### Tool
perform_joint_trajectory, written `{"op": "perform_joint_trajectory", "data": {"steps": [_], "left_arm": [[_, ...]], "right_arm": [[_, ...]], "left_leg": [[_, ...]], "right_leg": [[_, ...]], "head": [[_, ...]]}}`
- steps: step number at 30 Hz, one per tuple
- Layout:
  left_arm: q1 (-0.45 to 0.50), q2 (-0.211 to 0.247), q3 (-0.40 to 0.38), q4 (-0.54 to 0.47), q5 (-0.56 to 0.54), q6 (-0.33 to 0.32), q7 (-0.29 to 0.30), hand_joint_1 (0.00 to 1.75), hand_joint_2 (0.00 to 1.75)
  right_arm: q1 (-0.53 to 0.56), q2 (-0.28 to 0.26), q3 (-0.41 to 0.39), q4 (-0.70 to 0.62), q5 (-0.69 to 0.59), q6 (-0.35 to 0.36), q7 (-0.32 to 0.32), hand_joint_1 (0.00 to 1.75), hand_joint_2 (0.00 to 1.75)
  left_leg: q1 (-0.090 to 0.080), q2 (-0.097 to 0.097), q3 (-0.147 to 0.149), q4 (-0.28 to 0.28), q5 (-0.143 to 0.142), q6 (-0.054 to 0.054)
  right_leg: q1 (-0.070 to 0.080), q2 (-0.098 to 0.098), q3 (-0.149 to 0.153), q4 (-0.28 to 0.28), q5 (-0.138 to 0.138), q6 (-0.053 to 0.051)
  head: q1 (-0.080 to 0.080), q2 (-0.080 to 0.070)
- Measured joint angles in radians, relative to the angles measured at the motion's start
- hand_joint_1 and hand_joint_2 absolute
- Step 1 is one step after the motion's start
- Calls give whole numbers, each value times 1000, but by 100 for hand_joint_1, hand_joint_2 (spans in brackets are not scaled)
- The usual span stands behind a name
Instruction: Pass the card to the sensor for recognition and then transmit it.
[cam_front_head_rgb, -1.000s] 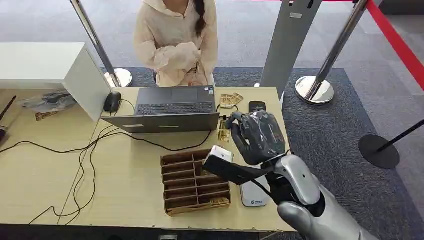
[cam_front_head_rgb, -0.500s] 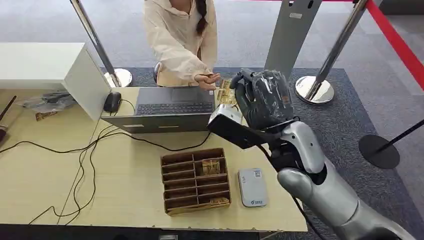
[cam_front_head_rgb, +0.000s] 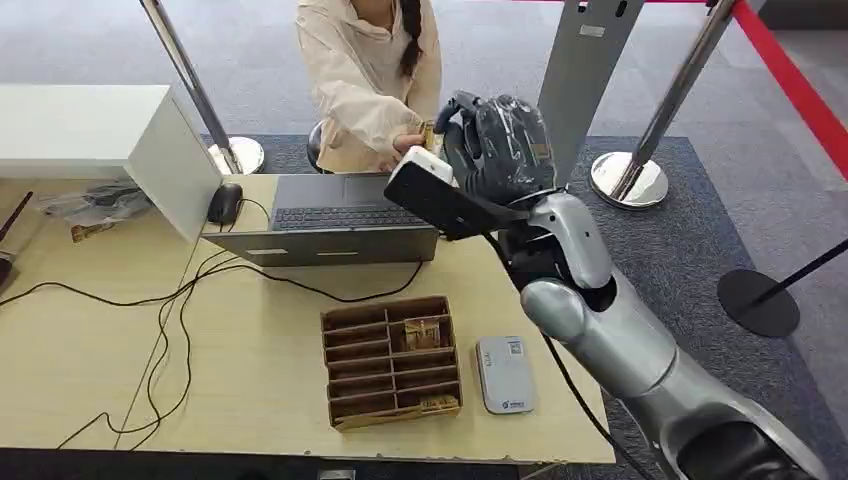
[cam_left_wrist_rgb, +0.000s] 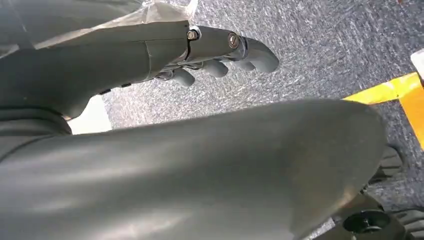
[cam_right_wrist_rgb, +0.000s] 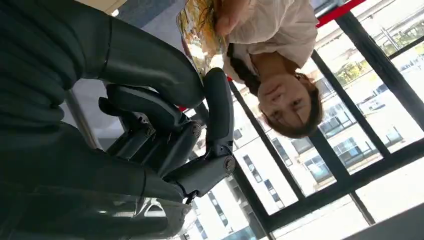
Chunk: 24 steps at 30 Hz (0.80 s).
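Dark and plastic-wrapped, my right hand (cam_front_head_rgb: 497, 148) is raised over the far edge of the wooden table (cam_front_head_rgb: 250, 400), at about two o'clock from the open laptop (cam_front_head_rgb: 340, 215). Its fingers curl inward around a patterned yellow card (cam_front_head_rgb: 427, 133), whose edge shows at the hand's nine o'clock side. From my right wrist camera the card (cam_right_wrist_rgb: 200, 35) lies against my thumb and fingers (cam_right_wrist_rgb: 218, 107), and a person's hand (cam_right_wrist_rgb: 231, 14) touches its far end. From above, that person (cam_front_head_rgb: 370, 70), in a cream top, stands across the table at twelve o'clock, with a hand (cam_front_head_rgb: 407, 146) reaching in to meet the card beside mine.

On the table, a grey card reader (cam_front_head_rgb: 503, 374) lies at about six o'clock from my raised hand, just beside a brown divided card tray (cam_front_head_rgb: 390, 360) holding a few cards. A black mouse (cam_front_head_rgb: 224, 202) sits at nine o'clock from the laptop.

My left hand (cam_left_wrist_rgb: 220, 55) hangs over grey carpet, fingers loosely bent and apart, holding nothing.
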Motion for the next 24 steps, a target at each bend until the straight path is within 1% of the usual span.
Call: {"op": "perform_joint_trajectory", "data": {"steps": [6,15,16,17,24], "left_arm": [[1,-9,0,0,-3,0,-6,0,0],[1,-16,0,0,-8,0,-6,0,0],[1,-16,0,0,-9,0,-6,0,0],[1,-16,0,0,-9,0,-6,0,0],[3,-16,0,0,-9,-1,-6,0,0]], "right_arm": [[-17,40,13,79,-12,-11,-18,175,175],[-19,75,31,173,-27,-30,-38,175,175],[-19,76,32,178,-27,-31,-38,131,175],[-19,76,33,181,-29,-31,-38,0,175],[-19,80,34,196,-30,-55,-24,0,175]], "left_leg": [[0,0,0,0,0,0],[0,0,0,0,0,0],[0,0,0,0,0,0],[0,0,0,0,0,0],[0,0,0,0,0,0]], "right_leg": [[0,0,0,0,0,0],[0,0,0,0,0,0],[0,0,0,0,0,0],[0,0,0,0,0,0],[0,0,0,0,0,0]], "head": [[0,0],[0,0],[0,0],[0,0],[0,0]]}}
